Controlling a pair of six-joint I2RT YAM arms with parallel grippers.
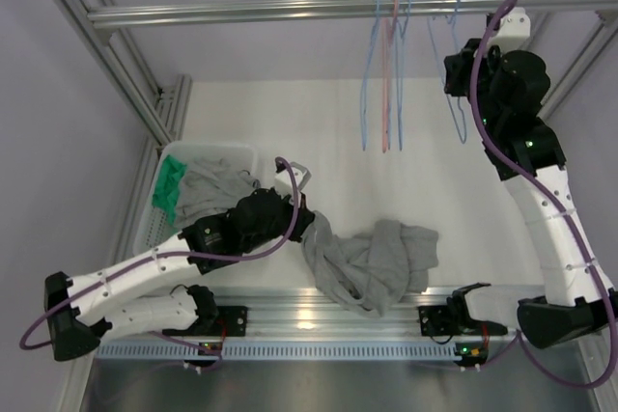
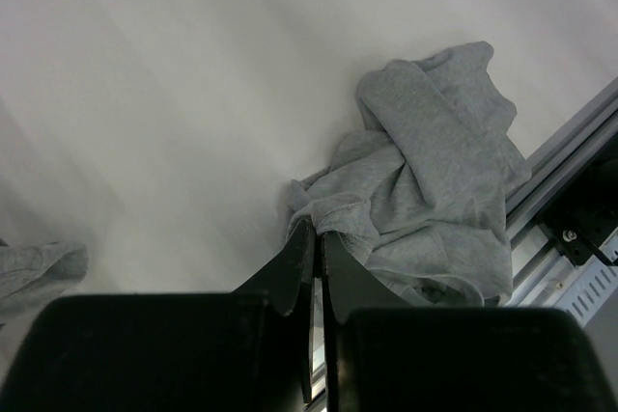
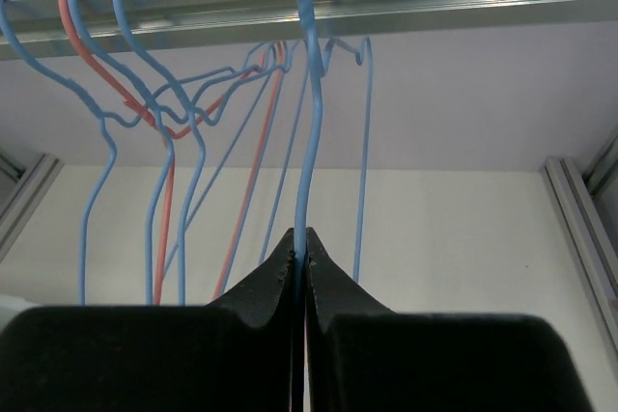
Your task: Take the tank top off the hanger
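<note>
Worktop: a plain white worktop (image 1: 290,123) inside a frame (image 1: 116,65) of aluminium bars, with pale lilac-grey walls (image 1: 39,142) around it.
Rail: a silver rail (image 1: 241,13) runs across the far side, above the worktop.
Spare hangers: several blue wire ones and one red hang bare from the middle of the rail (image 1: 384,74).
Basket: a white basket (image 1: 208,147) sits on the worktop nearer than the rail's left end, holding grey cloth and a green cloth (image 1: 169,185).
Tank top: the grey tank top (image 1: 372,262) is off its hanger, crumpled in soft folds on the worktop, well nearer than the rail and close to the front edge.
Left end effector: the left end effector (image 2: 316,238) is clenched on one edge of the tank top.
Right end effector: the right end effector (image 3: 300,250) is clamped on a bare blue hanger (image 3: 309,142) held up at the rail near its right end.
</note>
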